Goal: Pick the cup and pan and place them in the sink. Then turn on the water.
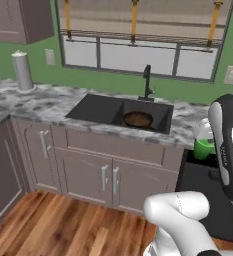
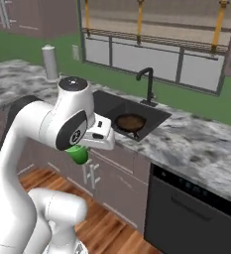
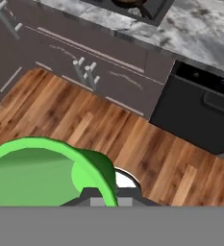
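We start closest in: the gripper [image 2: 82, 149] has its jaws pinched on the cup [image 3: 46, 168], whose green rim curves across the bottom of the hand view with one side of the wall caught at a dark fingertip. Under the cup in that view lies wooden floor, not counter, so we judge we are carrying it out in front of the cabinets and short of the counter edge. The right base view agrees: the cup [image 2: 79, 154] hangs below the white hand, level with the cabinet doors. In the left base view the cup [image 1: 204, 148] peeks out from behind the forearm, on the right side of the picture.

Farther out, past the marble counter [image 2: 186, 144], sits the sink [image 1: 93, 109], and the pan [image 1: 138, 119] already lies in its right basin (its handle we cannot make out from here). The left basin looks free.

So the move turns on one relation: the sink lies ahead of the jaws, higher than the cup and, in the left base view, to its left. We would need to lift the cup over the counter edge before lowering it.

Beyond the basins the faucet [image 1: 147, 82] stands at the back rim, with no flow visible.
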Controlling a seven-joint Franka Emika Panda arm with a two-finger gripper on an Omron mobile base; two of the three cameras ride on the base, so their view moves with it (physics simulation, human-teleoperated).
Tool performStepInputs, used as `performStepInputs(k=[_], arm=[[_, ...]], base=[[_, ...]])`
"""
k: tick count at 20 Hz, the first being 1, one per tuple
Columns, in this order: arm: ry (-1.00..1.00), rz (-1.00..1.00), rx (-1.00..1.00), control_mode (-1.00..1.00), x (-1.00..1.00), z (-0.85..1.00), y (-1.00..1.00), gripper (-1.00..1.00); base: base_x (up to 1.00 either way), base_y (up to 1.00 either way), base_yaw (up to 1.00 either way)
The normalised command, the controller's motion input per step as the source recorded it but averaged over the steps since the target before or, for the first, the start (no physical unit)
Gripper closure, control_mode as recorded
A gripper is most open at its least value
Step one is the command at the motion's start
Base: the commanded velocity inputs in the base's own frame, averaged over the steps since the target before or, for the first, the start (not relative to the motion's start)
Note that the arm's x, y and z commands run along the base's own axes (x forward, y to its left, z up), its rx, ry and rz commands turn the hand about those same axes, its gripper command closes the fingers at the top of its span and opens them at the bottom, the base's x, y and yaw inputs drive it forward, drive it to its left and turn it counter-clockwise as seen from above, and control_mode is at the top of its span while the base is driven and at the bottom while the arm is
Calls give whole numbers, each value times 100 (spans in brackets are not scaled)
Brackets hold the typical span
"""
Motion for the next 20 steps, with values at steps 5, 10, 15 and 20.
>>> performStepInputs(k=[5, 10, 15, 20], arm=[[0, 0, 0, 100, 0, 0, 0, 100], [0, 0, 0, 100, 0, 0, 0, 100], [0, 0, 0, 100, 0, 0, 0, 100], [0, 0, 0, 100, 0, 0, 0, 100]], base=[[0, 51, -52], [3, 83, -45], [28, 82, -31], [81, 24, -9]])
